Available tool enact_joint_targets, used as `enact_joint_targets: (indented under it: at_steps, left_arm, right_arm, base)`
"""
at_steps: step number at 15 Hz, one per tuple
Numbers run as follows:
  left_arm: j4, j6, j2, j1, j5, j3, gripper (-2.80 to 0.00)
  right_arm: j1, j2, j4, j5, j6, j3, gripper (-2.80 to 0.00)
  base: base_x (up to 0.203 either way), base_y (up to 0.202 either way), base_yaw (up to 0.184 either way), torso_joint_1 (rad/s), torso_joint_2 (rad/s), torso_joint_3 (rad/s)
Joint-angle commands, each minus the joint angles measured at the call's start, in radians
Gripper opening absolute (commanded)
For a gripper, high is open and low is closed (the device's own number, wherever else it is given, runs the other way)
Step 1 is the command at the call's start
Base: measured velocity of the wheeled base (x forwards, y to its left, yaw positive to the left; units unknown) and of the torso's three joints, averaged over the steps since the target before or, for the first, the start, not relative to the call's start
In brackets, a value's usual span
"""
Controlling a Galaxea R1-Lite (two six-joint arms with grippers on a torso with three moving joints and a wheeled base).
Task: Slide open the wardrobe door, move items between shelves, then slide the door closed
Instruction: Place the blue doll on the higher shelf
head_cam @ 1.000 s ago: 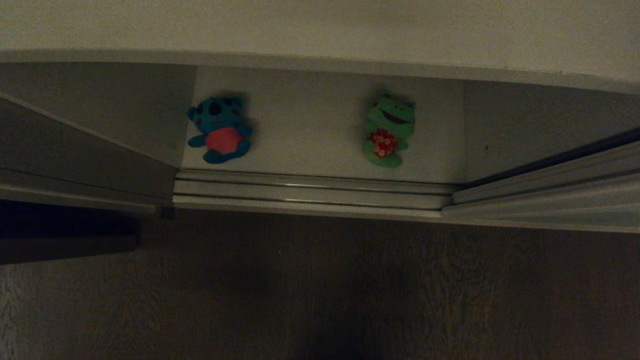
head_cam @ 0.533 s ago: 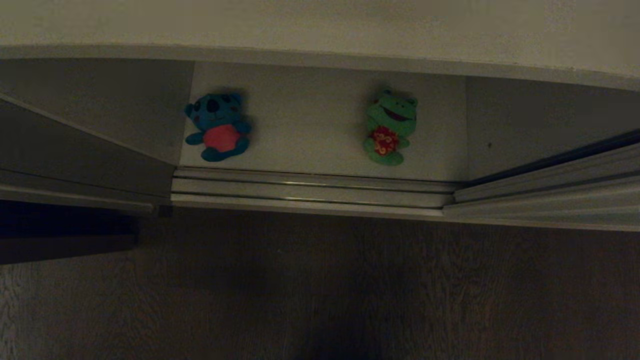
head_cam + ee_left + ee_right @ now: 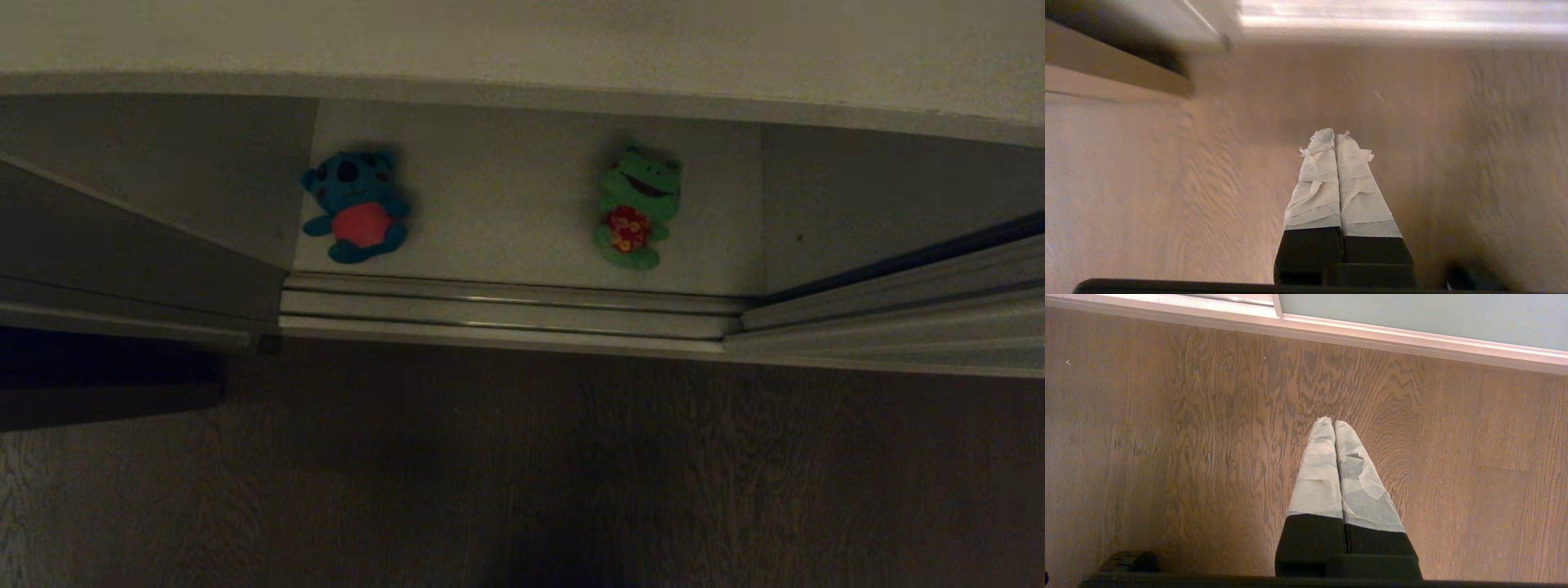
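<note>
- The blue bear (image 3: 357,208) lies on its back near the left end of the open white shelf (image 3: 506,204), head toward the back wall, feet toward the front edge.
- The green frog (image 3: 635,208) lies the same way toward the shelf's right end, well apart from the bear; each toy's long axis runs back to front.
- The sliding door (image 3: 898,314) stands pushed to the right, so the opening is clear above the door track (image 3: 506,314) along the shelf's front edge.
- Neither arm shows in the head view; both hang over the wood floor (image 3: 522,474) in front of the wardrobe.
- The left gripper (image 3: 1335,136) has its taped fingers pressed together, holding nothing, pointing toward the track.
- The right gripper (image 3: 1333,424) is likewise pressed together and empty, over the floor just short of the door's lower frame.
- Judgement: both toys lie forward of and beyond the track from the grippers; the bear sits on the left arm's side, the frog nearer the right, so the left arm looks best placed for the bear.
- Either gripper must spread before reaching in over the track.
</note>
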Motion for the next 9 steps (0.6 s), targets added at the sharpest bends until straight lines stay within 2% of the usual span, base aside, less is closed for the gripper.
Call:
enact_joint_targets:
  at_steps: [1, 3, 5, 9]
  left_arm:
    - [-0.001, 0.006, 0.268, 0.000, -0.031, -0.050, -2.80]
    - [-0.038, 0.012, 0.473, 0.000, -0.058, -0.113, -2.80]
    - [-0.132, 0.015, 0.689, 0.001, -0.072, -0.174, -2.80]
    - [-0.483, 0.029, 1.101, -0.001, -0.086, -0.253, -2.80]
  right_arm:
    - [0.000, -0.005, 0.000, 0.000, 0.000, 0.000, -2.80]
    - [0.000, -0.005, 0.000, 0.000, 0.000, 0.000, -2.80]
    - [0.000, -0.005, 0.000, 0.000, 0.000, 0.000, -2.80]
    - [0.000, -0.005, 0.000, 0.000, 0.000, 0.000, -2.80]
  base:
    - [0.000, 0.000, 0.000, 0.000, 0.00, 0.000]
    - [0.000, 0.000, 0.000, 0.000, 0.00, 0.000]
    - [0.000, 0.000, 0.000, 0.000, 0.00, 0.000]
    - [0.000, 0.000, 0.000, 0.000, 0.00, 0.000]
